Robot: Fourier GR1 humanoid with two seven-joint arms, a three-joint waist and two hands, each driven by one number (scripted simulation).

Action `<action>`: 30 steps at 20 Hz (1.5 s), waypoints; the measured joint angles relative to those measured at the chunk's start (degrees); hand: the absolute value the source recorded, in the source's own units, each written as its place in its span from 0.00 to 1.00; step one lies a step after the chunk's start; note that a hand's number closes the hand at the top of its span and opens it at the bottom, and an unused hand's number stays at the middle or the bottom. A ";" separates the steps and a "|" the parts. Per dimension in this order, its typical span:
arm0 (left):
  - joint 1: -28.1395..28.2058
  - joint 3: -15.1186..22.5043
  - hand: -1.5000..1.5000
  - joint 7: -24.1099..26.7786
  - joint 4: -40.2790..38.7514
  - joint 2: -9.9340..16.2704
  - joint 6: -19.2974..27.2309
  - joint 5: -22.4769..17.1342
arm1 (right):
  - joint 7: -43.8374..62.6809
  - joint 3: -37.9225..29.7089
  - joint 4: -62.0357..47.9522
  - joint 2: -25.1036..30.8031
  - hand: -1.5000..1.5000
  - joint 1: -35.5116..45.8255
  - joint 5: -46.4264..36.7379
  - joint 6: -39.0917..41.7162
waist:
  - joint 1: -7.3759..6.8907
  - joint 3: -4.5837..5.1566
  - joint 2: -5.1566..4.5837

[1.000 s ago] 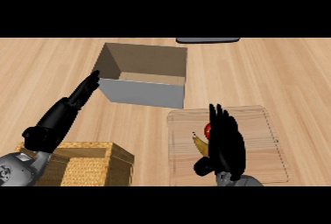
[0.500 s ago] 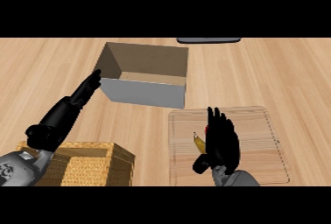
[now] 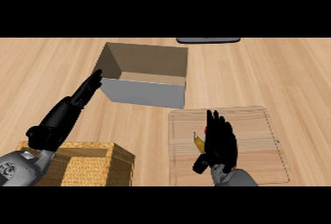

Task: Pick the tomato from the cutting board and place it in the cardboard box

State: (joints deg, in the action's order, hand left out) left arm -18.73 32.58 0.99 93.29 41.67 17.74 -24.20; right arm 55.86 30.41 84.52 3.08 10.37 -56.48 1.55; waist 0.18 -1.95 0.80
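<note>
- The left robot hand [image 3: 82, 94] has stayed where it was 1 second ago: fingers straight and together, stretched toward the near left corner of the cardboard box [image 3: 145, 74], holding nothing. It looks at rest and plays no part in the pick.
- A wicker basket [image 3: 87, 164] sits at the lower left, just beside the left forearm and well apart from the cutting board [image 3: 252, 131]. I judge it a distractor, not an obstacle.
- The cardboard box stands open on the worktop [image 3: 284, 70], its near corner close to the board's upper left corner. Nothing lies between board and box, so the carry path looks short and free.
- The right robot hand [image 3: 218, 140] has crept slightly toward the near edge over the last second and now covers more of the board's left part. Its fingers are extended and relaxed, not curled round anything.
- The tomato [image 3: 205, 129] shows only as a sliver of red at the hand's left edge, on the cutting board; earlier more red showed. A yellowish pointed thing [image 3: 198, 141] lies beside it.
- Judgement: the grasp is being set up, not made; the yellowish thing crowds the hand.
- A dark flat object [image 3: 208, 40] lies at the far edge, out of the way.
</note>
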 measured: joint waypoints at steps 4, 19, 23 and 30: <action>-0.22 0.04 0.50 -0.64 0.03 0.04 -0.03 -0.68 | -0.32 -0.37 -2.36 -0.37 0.00 0.19 -1.07 -0.53 | -0.05 0.17 0.03; -1.10 0.80 0.50 0.15 -0.91 -0.10 0.13 -1.41 | -5.86 -2.80 -7.12 1.66 1.00 2.13 -1.37 -1.93 | -0.12 0.44 0.45; -1.54 1.20 0.50 0.31 -1.16 -0.19 0.42 -1.48 | -5.43 -0.15 -8.39 0.10 1.00 4.41 -4.87 -2.92 | -0.34 0.48 0.42; -5.29 3.20 0.50 0.35 -1.76 -1.27 -0.43 -1.91 | -0.98 16.48 -8.88 -2.32 1.00 16.12 -3.16 -2.36 | -3.53 0.57 -0.77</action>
State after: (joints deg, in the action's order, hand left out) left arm -24.02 35.78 1.34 91.53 40.40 17.32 -26.11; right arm 54.88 46.89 75.64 0.75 26.49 -59.64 -0.81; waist -3.35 -1.37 0.04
